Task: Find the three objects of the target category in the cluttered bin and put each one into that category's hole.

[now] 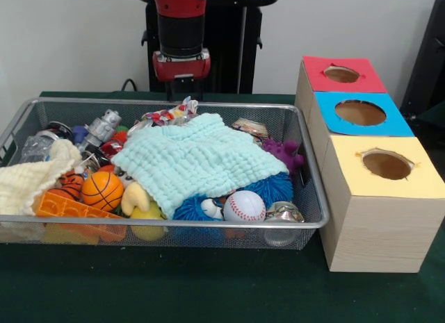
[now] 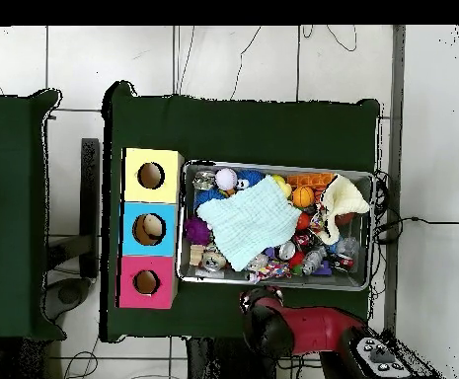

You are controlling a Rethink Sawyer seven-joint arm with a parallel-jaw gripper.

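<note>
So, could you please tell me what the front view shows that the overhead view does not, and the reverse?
Only the front view shows the side of the wooden box under the holes; both views show the claw by the bin's far rim, but I cannot tell whether it is open.

Only the overhead view shows the tiled floor around the table and the arm's base.

Both show the wire bin, the mint cloth, a spotted scrap at its edge, and the red-panel hole.
</note>
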